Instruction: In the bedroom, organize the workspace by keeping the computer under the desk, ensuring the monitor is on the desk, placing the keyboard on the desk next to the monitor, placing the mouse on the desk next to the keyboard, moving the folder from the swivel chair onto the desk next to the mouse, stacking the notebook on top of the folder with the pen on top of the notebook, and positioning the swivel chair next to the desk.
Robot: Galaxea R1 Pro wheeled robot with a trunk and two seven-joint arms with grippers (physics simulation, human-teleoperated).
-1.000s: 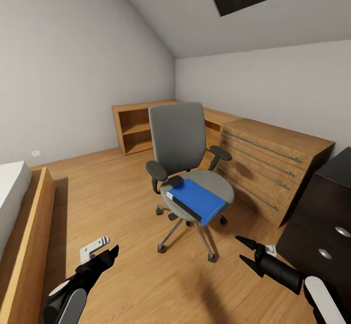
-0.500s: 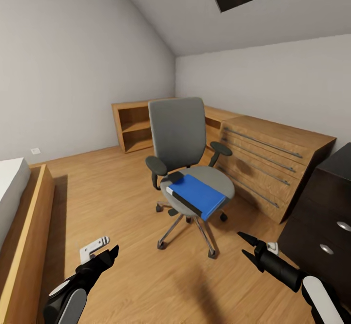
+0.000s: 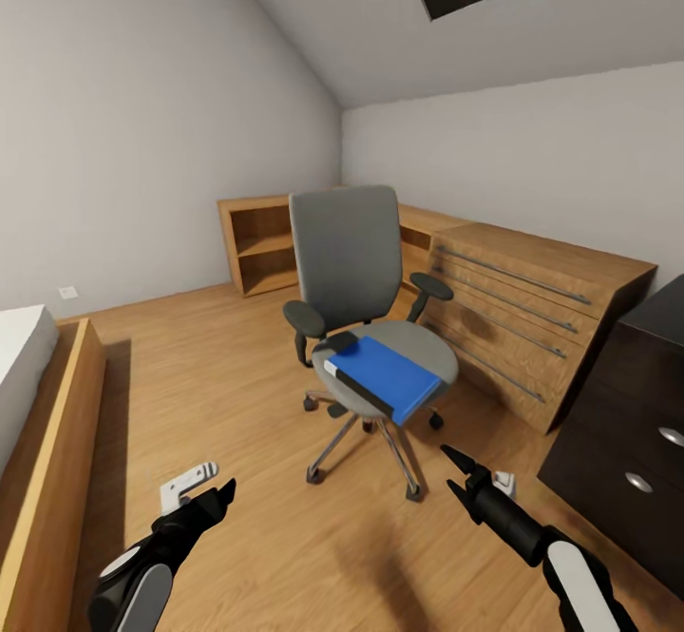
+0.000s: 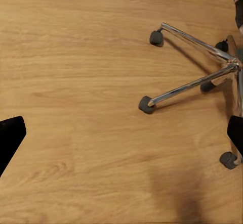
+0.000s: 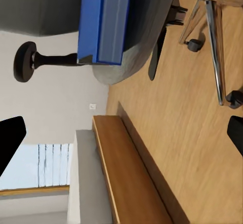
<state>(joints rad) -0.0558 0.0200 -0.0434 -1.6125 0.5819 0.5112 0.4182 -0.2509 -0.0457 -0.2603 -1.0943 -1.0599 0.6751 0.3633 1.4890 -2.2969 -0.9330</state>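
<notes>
Head view: the folder (image 3: 383,378) lies on the swivel chair (image 3: 366,328) seat, long axis running far-left to near-right, nearer the right end effector (image 3: 452,476), empty, fingers apart.

Left wrist view: the left end effector (image 4: 121,133), wide, faces floor.

Right wrist view: folder ahead, beyond the 2 spread fingers.

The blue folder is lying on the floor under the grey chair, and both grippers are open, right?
Not quite. The head view shows the blue folder lying on the seat of the grey chair, not the floor. The left gripper and right gripper are open.

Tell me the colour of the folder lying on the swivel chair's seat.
Bright blue with a white edge; the folder shows best in the head view, on the swivel chair.
</notes>
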